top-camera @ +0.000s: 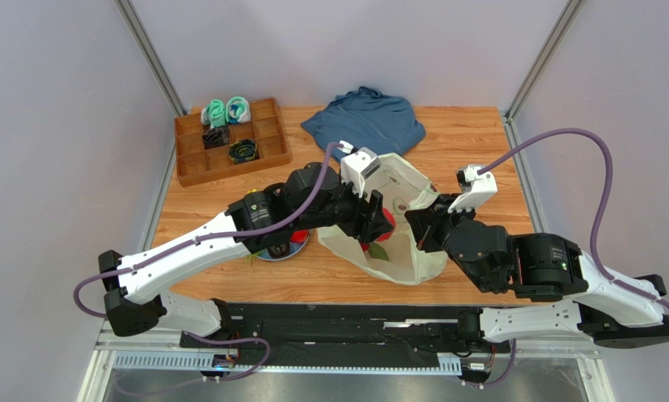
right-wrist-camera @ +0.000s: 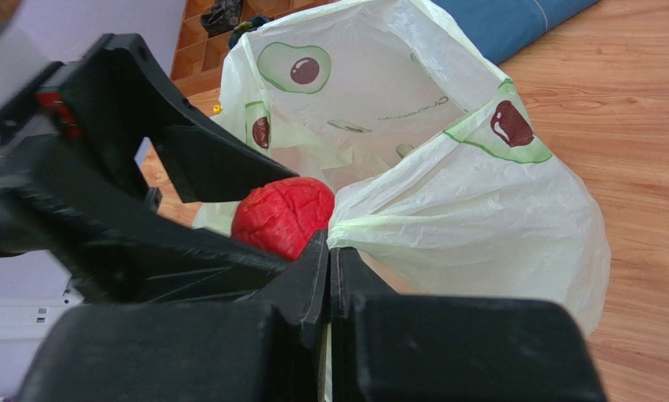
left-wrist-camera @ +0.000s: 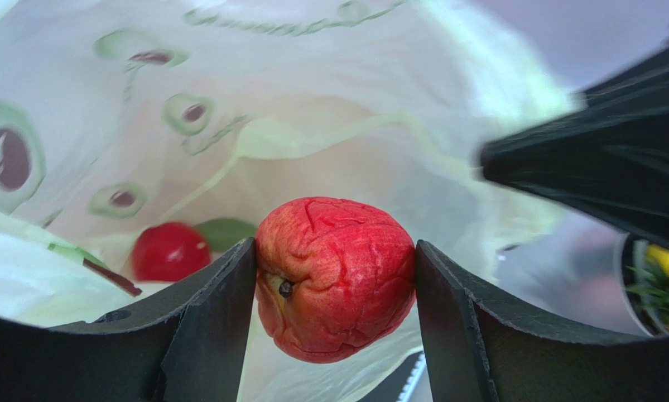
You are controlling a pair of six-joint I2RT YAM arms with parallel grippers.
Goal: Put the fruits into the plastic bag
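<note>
**Left, rear:** wooden compartment tray (top-camera: 231, 141) w/ rolled socks. Not task items, well apart from both my arms.

**Left, nearer:** round shiny dish (top-camera: 289, 251) under my left forearm, mostly hidden. The left wrist view shows something yellow and green in it, so I judge more fruit is waiting.

**Left pincer** (left-wrist-camera: 335, 251): clamped on a wrinkled, glossy red toy fruit (left-wrist-camera: 336, 280), one finger flat on each side, fruit centred betw. them. The pincer is at the mouth of the thin, crinkly pale-green plastic bag (top-camera: 400, 264) w/ avocado prints. The fruit hangs over the opening, above the bag floor. A smaller red fruit (left-wrist-camera: 170, 251) lies lower inside, left of my finger. A green patch sits beside it — fruit or print, cannot tell.

**Step in hand (my judgement):** drop-off. To do it well:
- Carry the fruit further past the rim before spreading the fingers.
- Release low so it doesn't bounce out.
- Open wide enough that the film doesn't catch.
- Withdraw straight back w/o dragging the bag.

**Right pincer** (right-wrist-camera: 329, 251): fingers together, pinching the bag's near rim and holding the mouth up and open. The held fruit sits just beyond and left of these fingertips, close to the pinched rim. Recommend this grip not slacken during release — the mouth could collapse.

**Rear, right of centre:** folded blue garment (top-camera: 364, 120), just behind the bag, not involved.
</note>
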